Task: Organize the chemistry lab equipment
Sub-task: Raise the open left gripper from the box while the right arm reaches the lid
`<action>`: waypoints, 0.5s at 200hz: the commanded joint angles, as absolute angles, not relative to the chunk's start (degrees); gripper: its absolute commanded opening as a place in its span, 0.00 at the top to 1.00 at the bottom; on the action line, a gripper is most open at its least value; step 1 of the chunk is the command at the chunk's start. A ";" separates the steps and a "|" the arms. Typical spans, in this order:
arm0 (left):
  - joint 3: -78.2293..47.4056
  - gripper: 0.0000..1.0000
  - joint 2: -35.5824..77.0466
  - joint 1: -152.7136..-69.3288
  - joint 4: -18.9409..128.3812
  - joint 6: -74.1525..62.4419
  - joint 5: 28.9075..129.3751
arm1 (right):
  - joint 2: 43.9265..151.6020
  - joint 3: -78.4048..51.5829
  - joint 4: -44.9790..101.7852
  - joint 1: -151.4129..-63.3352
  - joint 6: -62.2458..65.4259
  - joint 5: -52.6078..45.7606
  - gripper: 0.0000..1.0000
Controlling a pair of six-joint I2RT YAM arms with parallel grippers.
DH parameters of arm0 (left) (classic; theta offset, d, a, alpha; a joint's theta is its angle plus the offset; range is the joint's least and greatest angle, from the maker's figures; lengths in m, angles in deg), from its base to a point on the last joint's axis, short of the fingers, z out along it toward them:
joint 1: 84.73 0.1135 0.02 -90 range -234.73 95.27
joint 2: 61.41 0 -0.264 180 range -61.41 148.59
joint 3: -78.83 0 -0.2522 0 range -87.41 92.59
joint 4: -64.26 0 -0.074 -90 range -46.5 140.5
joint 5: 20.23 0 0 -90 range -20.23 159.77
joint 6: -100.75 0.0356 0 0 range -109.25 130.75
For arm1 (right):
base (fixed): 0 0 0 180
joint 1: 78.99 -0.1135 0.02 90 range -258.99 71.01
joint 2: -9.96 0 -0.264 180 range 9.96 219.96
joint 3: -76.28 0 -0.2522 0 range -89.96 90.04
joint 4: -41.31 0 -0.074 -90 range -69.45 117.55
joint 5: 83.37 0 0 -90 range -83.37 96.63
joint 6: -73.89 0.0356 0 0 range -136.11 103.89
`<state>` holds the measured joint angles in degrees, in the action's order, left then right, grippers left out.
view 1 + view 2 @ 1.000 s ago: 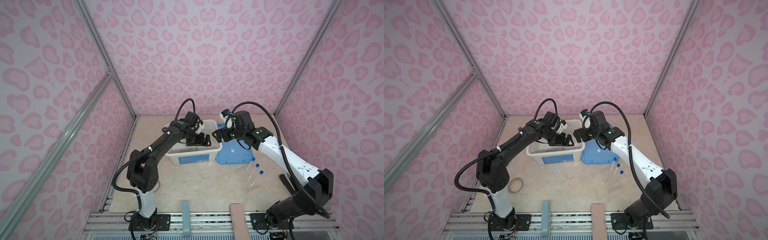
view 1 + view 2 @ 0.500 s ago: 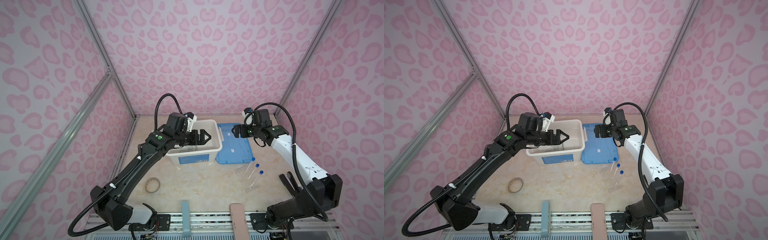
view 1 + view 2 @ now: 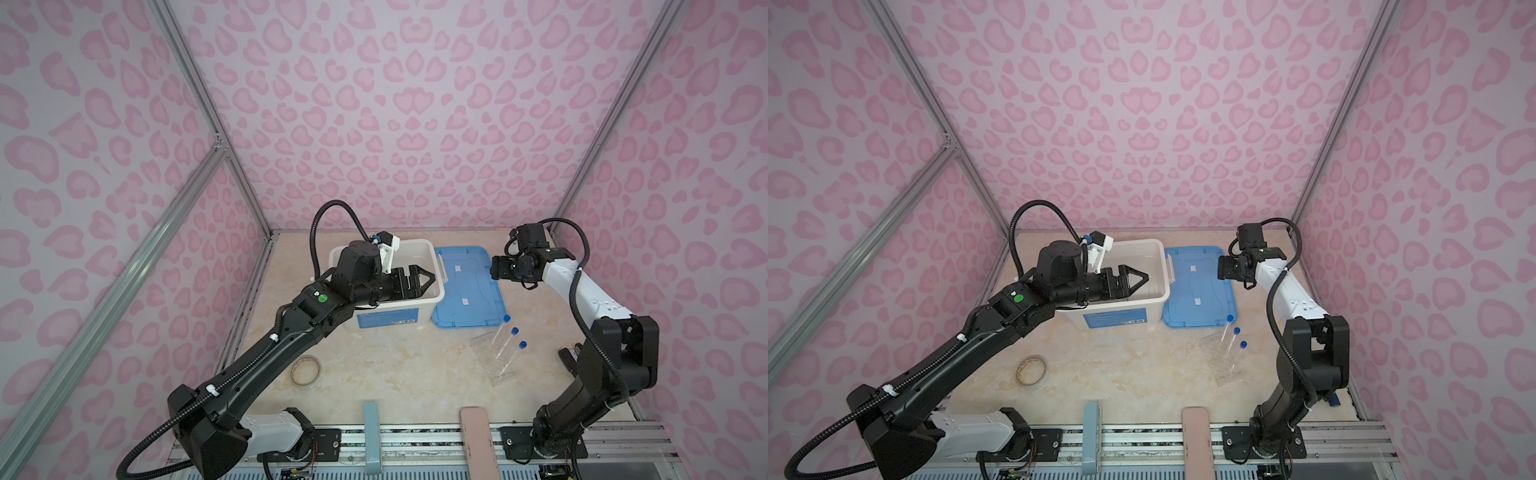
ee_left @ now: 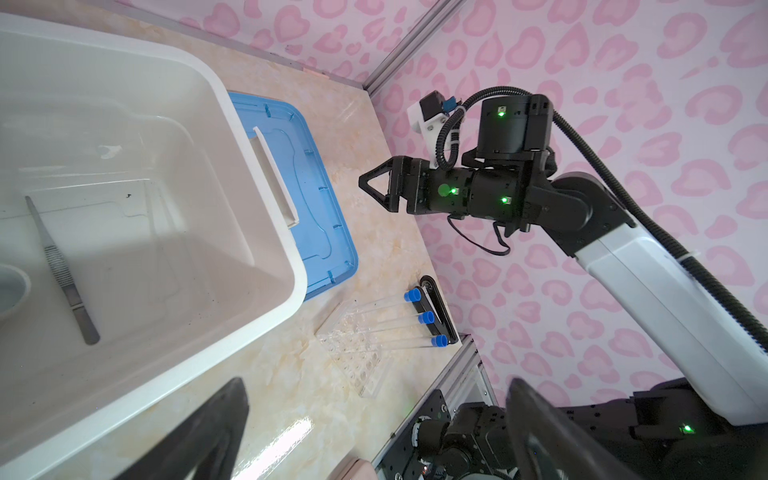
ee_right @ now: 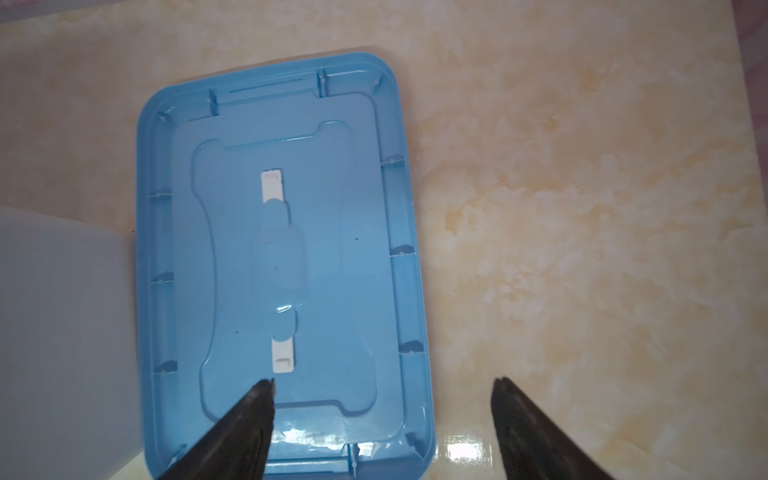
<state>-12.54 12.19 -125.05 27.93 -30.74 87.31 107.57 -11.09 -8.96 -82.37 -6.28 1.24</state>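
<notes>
**While both grippers hang empty, the tubes lie out on the table**

Where the large white plastic tub (image 3: 438, 297) stands at the centre of both top views, the left gripper (image 3: 428, 279) (image 3: 1140, 277) hangs over its open mouth; the left wrist view shows the left gripper (image 4: 376, 380) with its fingers spread wide and holding nothing. Inside the tub (image 4: 291, 266) a pair of slim metal tweezers (image 4: 62, 270) lies flat on the floor; beside it sits a pale round dish (image 4: 10, 286), cut off by the frame edge.

Just right of the tub, the flat blue plastic lid (image 3: 465, 291) (image 3: 1196, 291) lies on the beige marbled table (image 3: 395, 365), ribbed side up; the right gripper (image 3: 496, 268) (image 3: 1223, 268) hovers at the lid's right edge. In the right wrist view the right gripper (image 5: 383, 381) has its fingers wide apart above the lid (image 5: 270, 270), with nothing between them.

Right of centre and just below the lid's near corner, three long clear tubes with blue caps (image 3: 507, 336) (image 3: 1231, 340) (image 4: 390, 322) lie side by side; their far ends rest over a clear plastic well plate (image 3: 492, 361) (image 4: 357, 353). Left of centre and lower down, a shallow round dish with a tan rim (image 3: 305, 371) (image 3: 1031, 371) lies alone on the table, near the left arm.
</notes>
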 commanded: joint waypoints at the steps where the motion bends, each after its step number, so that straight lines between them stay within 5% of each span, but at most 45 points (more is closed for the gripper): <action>1: -12.71 0.02 11.84 -125.07 30.45 -29.18 87.05 | 110.99 -10.73 -8.81 -81.60 -7.88 2.72 0.26; 100: -16.30 0.03 13.56 -125.00 34.24 -30.11 84.38 | 125.09 -5.42 -8.95 -79.43 -11.87 0.46 0.48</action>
